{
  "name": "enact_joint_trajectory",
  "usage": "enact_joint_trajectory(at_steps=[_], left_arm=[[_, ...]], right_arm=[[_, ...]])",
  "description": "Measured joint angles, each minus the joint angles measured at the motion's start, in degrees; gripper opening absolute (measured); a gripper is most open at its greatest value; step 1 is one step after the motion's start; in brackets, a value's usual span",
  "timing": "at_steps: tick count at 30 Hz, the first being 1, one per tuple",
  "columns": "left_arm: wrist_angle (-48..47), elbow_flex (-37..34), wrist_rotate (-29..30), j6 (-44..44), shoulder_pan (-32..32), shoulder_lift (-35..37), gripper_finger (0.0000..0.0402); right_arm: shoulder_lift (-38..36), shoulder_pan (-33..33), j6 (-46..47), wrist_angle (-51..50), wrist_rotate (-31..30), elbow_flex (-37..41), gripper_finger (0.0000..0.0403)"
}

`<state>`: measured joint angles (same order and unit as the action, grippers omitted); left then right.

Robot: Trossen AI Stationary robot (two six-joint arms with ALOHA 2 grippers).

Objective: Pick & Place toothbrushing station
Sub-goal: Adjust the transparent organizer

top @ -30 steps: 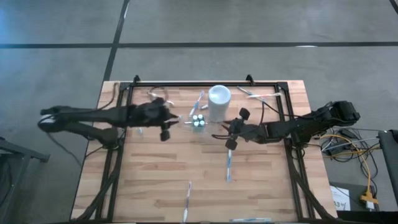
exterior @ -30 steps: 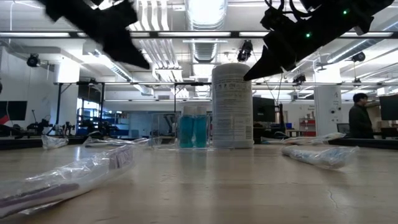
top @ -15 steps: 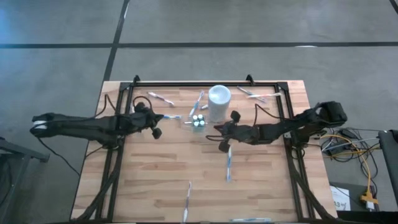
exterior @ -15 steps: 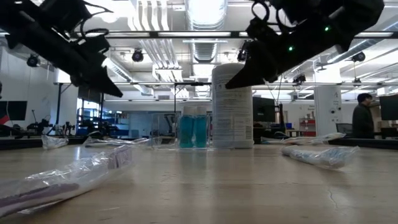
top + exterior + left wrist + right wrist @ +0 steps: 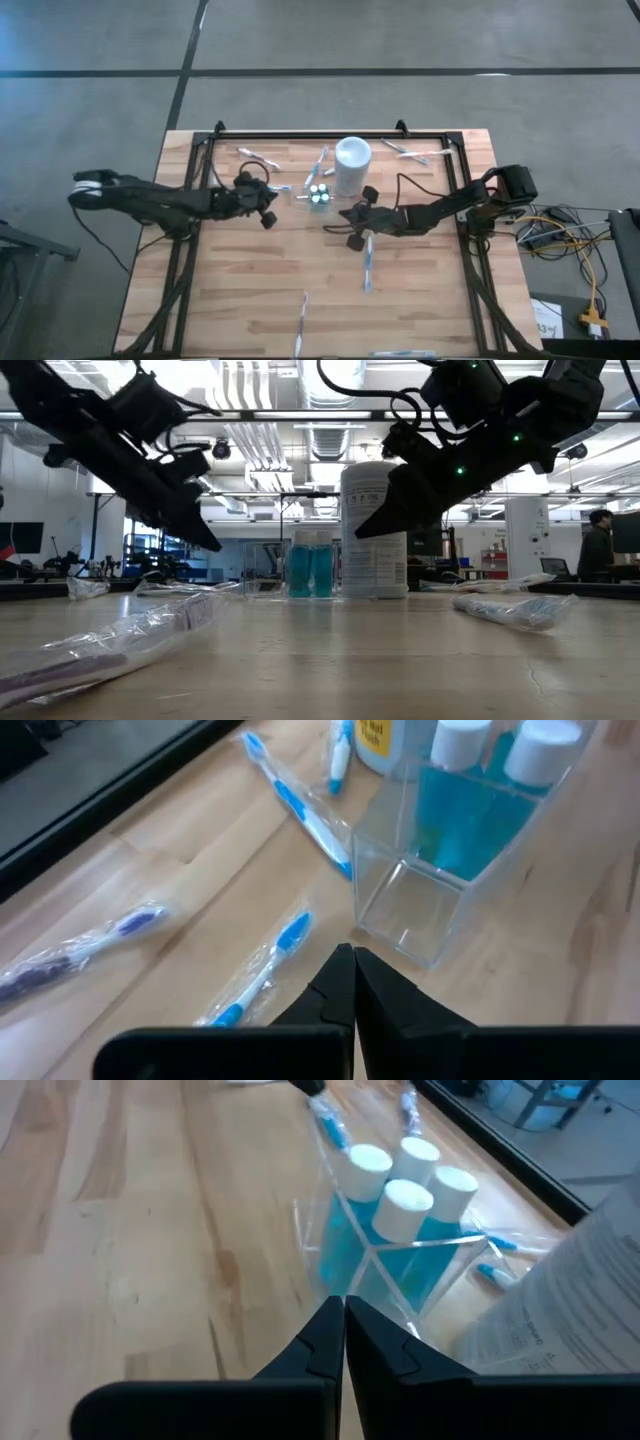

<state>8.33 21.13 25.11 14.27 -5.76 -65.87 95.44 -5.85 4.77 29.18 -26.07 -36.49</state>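
A small clear holder (image 5: pixel 318 194) with several teal white-capped tubes (image 5: pixel 470 810) stands on the table just left of the white cup (image 5: pixel 352 165). Wrapped toothbrushes lie flat around them: at the far left (image 5: pixel 258 158), behind the holder (image 5: pixel 322 160), at the far right (image 5: pixel 405 150), in mid-table (image 5: pixel 368 262) and near the front (image 5: pixel 300 320). My left gripper (image 5: pixel 268 212) is shut and empty, above the table left of the holder (image 5: pixel 430 910). My right gripper (image 5: pixel 343 218) is shut and empty, to the holder's right and nearer the table's near edge (image 5: pixel 400 1270).
A black frame (image 5: pixel 320 133) runs around the table's working area. In the low view a wrapped toothbrush (image 5: pixel 110 640) lies near the camera on the left and another (image 5: pixel 515 608) on the right. A person (image 5: pixel 600 545) stands in the room behind.
My left gripper has come down, drawing back toward the table's left and then returning toward the holder. My right gripper has moved toward the table's left, closer to the holder, and has come down. The holder, cup and toothbrushes have stayed in place.
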Motion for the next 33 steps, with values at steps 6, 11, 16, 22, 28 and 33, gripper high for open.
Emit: enact_joint_trajectory(at_steps=[6, 11, 16, 22, 28, 33], left_arm=[[0.72, 3.51, 0.04, -0.97, -0.04, -7.18, 0.0001], [0.89, 6.27, 0.01, -1.92, -0.04, -11.53, 0.0001], [0.94, 8.33, -1.06, -3.11, -0.04, -15.29, 0.0002], [1.08, 10.26, -2.43, -3.63, -0.09, -18.12, 0.0001], [1.07, 11.64, -3.45, -4.07, -0.07, -19.89, 0.0003], [0.4, 11.52, -4.49, -4.1, -0.04, -19.19, 0.0002]], right_arm=[[0.04, 0.31, 0.11, -0.51, 0.44, 0.02, 0.0008], [0.04, 0.44, 0.8, -1.64, 0.46, 0.04, 0.0008], [0.04, 1.23, 2.45, -2.11, 0.44, 0.17, 0.0008], [1.22, 2.71, 4.51, -2.4, 0.51, 0.22, 0.0008], [3.72, 4.13, 5.98, -2.15, 0.88, 0.22, 0.0008], [3.54, 4.24, 5.72, -1.85, 0.81, 0.22, 0.0008]])
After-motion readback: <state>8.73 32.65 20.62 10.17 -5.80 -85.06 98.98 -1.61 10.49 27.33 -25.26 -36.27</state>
